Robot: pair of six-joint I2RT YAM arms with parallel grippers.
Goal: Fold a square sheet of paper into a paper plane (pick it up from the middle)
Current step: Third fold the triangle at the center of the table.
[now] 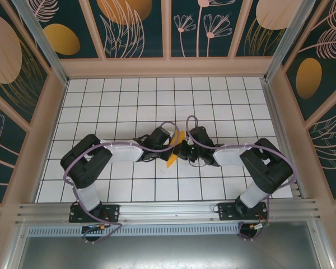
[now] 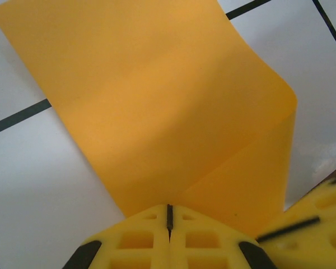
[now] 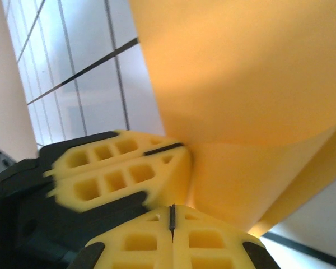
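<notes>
The square sheet of paper (image 1: pixel 175 150) is orange-yellow and is held up off the white grid table (image 1: pixel 129 101) near its middle, between the two grippers. My left gripper (image 1: pixel 167 144) is shut on the sheet's near edge. In the left wrist view the sheet (image 2: pixel 157 106) fans out from the left gripper's (image 2: pixel 169 216) closed yellow fingers (image 2: pixel 140 241), bears a faint crease and curls over at the right. My right gripper (image 1: pixel 185 149) is shut on the sheet (image 3: pixel 241 84) too, its tips (image 3: pixel 172 216) pressed against the left gripper's fingers (image 3: pixel 117 168). The paper plane is out of view.
Wooden walls with dark leafy wallpaper (image 1: pixel 140 28) enclose the table on three sides. An aluminium rail (image 1: pixel 168 212) carrying both arm bases runs along the near edge. Both arms are bent inward, elbows out to the left (image 1: pixel 87 162) and right (image 1: pixel 266 168).
</notes>
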